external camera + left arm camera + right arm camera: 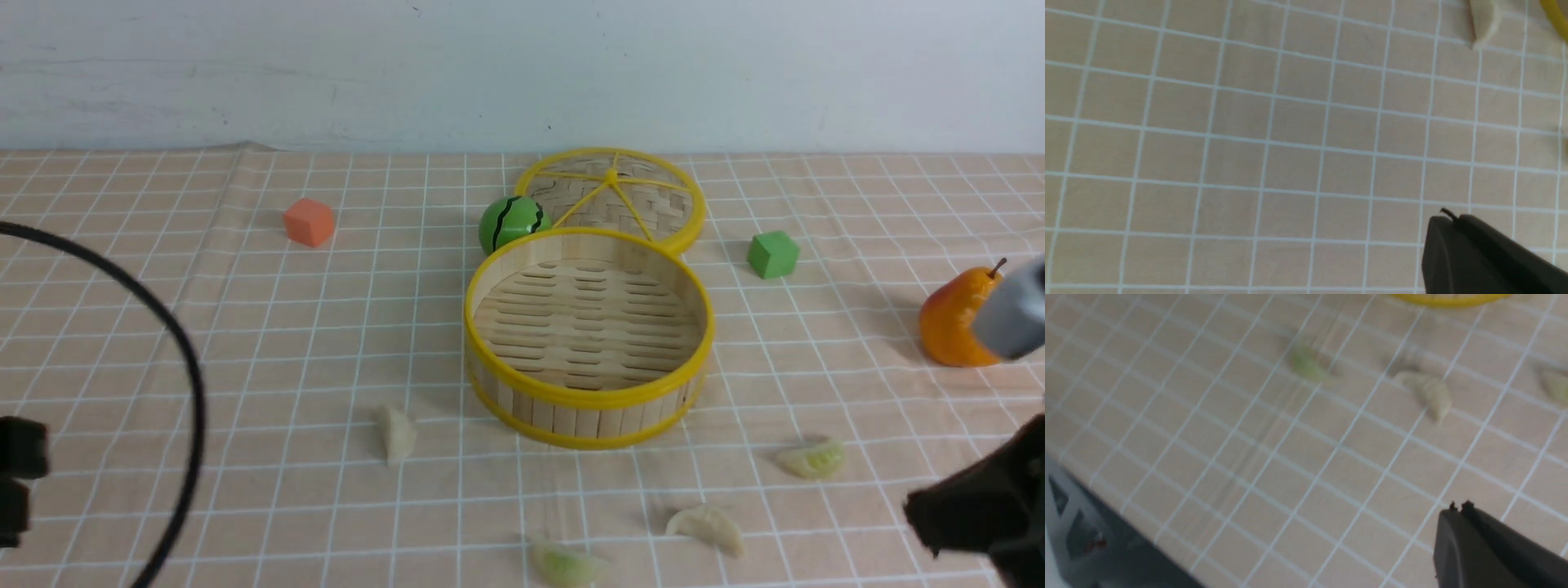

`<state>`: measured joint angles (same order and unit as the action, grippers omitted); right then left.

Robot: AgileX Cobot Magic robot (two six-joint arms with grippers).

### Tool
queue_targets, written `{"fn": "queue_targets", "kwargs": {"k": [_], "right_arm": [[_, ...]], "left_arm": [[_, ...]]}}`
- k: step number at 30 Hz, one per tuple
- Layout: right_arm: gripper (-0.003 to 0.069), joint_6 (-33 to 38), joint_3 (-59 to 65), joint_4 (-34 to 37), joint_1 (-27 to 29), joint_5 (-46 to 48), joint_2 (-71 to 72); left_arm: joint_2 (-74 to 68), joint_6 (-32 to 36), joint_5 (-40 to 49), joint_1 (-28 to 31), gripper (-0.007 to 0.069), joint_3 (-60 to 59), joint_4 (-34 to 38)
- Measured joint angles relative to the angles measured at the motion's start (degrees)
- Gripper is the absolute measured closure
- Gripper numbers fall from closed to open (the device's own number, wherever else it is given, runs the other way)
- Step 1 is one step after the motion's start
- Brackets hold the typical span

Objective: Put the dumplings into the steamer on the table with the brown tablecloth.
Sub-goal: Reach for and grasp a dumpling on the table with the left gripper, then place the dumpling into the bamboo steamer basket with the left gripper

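The table point(245, 351) under the brown tablecloth point(857, 204) carries everything. The steamer point(571, 418) stands on it open and empty, its lid point(612, 196) flat just behind.

The left gripper point(1447, 220) hangs over bare cloth, left of the steamer and nearer the robot, jaws pressed together on nothing. The right gripper point(1458, 508), off the steamer's front right, is likewise closed and empty.

All four of the dumplings point(708, 527) lie outside the steamer: a lone dumpling point(396, 433) near its front-left wall, the other three in front of it and to the right.

The step looks like the approach to a first pick. Each pincer should spread before it descends, straddle a crescent across its narrow width, and pinch lightly so the piece doesn't skid on the cloth.

The front view shows only dark slivers of each arm and crops the nearest dumpling point(566, 563). The right wrist view is blurred, so the pleats and the way each dumpling lies are unclear.
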<state>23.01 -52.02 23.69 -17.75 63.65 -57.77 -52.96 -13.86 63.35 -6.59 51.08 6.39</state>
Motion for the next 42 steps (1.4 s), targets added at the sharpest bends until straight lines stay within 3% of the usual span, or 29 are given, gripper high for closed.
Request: {"fn": "queue_targets", "kwargs": {"k": [4,7,9,17,21,25,28,30,33,42], "right_arm": [[0.0671,-5.05,-1.25,-6.66,-6.75,5.89,-1.39],[0.0669,-9.07,-1.5,-10.47,-9.75,7.06,0.46],[0.0669,-10.04,-1.5,-11.21,-10.13,7.18,2.22],[0.0662,-10.62,-1.5,-12.36,-10.39,7.92,12.34],[0.0661,-11.68,-1.5,-13.04,-10.39,8.03,15.71],[0.0659,-12.35,-1.5,-14.54,-10.39,8.32,17.43],[0.0659,-12.71,-1.52,-17.13,-10.39,8.56,17.92],[0.0657,-12.71,-1.52,-17.89,-10.39,8.56,17.92],[0.0655,-12.77,-1.52,-19.89,-10.39,8.61,17.92],[0.0648,-12.77,-1.52,-20.23,-10.39,8.72,17.92]], "left_arm": [[-8.49,-0.34,-1.32,-6.76,0.0637,3.24,-1.66],[-18.75,-1.76,-4.11,-12.56,0.0582,7.23,-3.71],[-22.68,-2.42,-6.15,-14.17,0.0524,9.6,-4.28],[-43.07,-8.33,-14.71,-16.36,0.0139,20.12,-4.16],[-50.63,-10.79,-16.55,-16.36,0.0078,24.06,-5.26],[-56.01,-12.37,-18.15,-16.36,0.0084,26.57,-5.65],[-60.39,-13.67,-19.19,-16.36,0.0159,28.19,-5.99],[-61.65,-14.09,-19.44,-16.36,0.0214,28.32,-6.39],[-62.48,-14.57,-19.42,-16.36,0.0395,28.75,-6.82],[-60.54,-11.11,-10.37,-18.25,0.0396,37.89,-6.87]]}}
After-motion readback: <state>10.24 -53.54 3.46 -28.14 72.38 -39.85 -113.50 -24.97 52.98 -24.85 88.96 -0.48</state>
